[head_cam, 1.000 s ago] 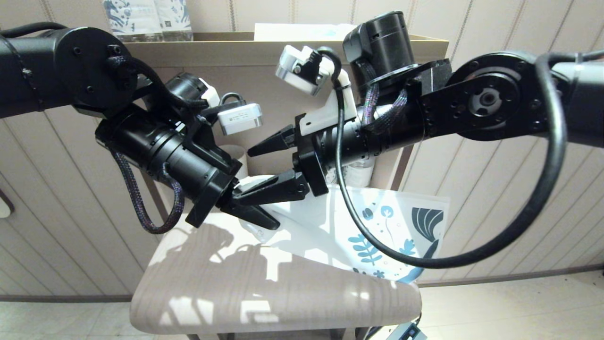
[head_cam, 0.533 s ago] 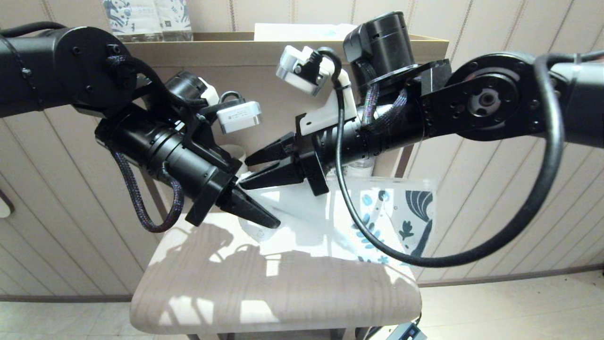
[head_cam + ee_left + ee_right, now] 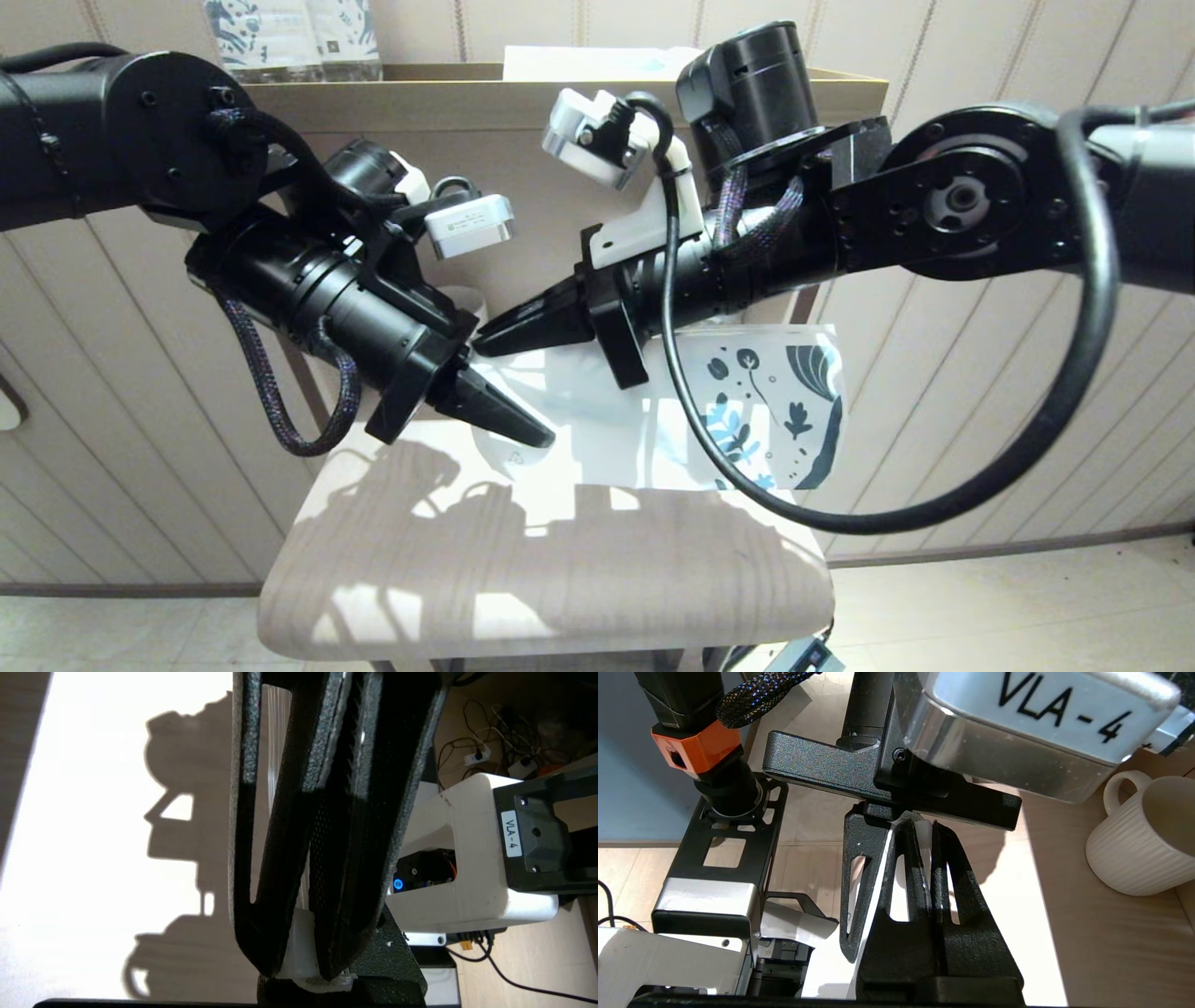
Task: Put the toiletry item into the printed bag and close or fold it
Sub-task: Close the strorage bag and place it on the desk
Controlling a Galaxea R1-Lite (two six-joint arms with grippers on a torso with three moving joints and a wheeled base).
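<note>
The printed bag (image 3: 758, 403) hangs above the tabletop (image 3: 523, 588), white at the left and dark blue leaf print at the right. My left gripper (image 3: 534, 435) is shut on the bag's left edge. My right gripper (image 3: 484, 345) is shut on the bag's top edge just above it, tips almost meeting the left gripper. In the left wrist view a white strip of the bag (image 3: 299, 947) sits pinched between the fingers (image 3: 275, 858). The right wrist view shows the same pinch, a white strip (image 3: 923, 833) at the fingertips. The toothbrush is not visible in any view.
A ribbed white mug (image 3: 1143, 835) stands on the table behind the grippers. Above, a beige shelf (image 3: 467, 93) carries blue-patterned bottles (image 3: 289, 37) and a white and light blue packet (image 3: 597, 58). The wall panel stands close behind the table.
My right gripper went from open to shut on the bag's top edge. The bag lifted off the table, and its printed end swung up and inward. The left gripper stayed shut.
</note>
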